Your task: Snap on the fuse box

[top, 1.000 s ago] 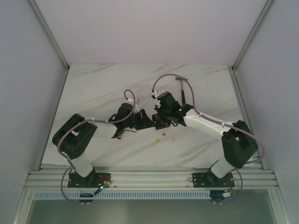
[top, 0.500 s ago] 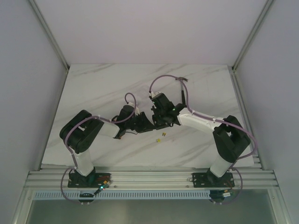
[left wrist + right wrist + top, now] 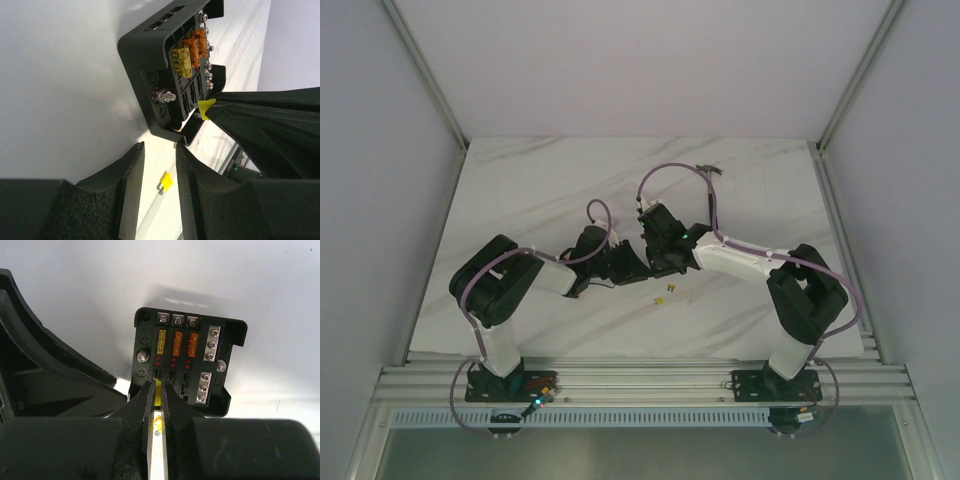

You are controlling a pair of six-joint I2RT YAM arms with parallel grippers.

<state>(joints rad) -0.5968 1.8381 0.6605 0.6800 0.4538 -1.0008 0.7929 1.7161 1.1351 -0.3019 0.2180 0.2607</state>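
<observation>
The fuse box (image 3: 196, 367) is black moulded plastic, matt with a slight sheen along its edges. Its seated fuses (image 3: 177, 343) look like translucent orange and yellow plastic. The screws (image 3: 212, 345) and terminal strips (image 3: 204, 388) are bright, polished metal. The counter (image 3: 540, 180) is smooth and marble-patterned, white with grey veins, faintly glossy. The left claw (image 3: 159, 146) and right claw (image 3: 158, 387) are matt black, grainy toward their bases. The yellow fuse (image 3: 205, 106) in the right claw is glossy plastic.
</observation>
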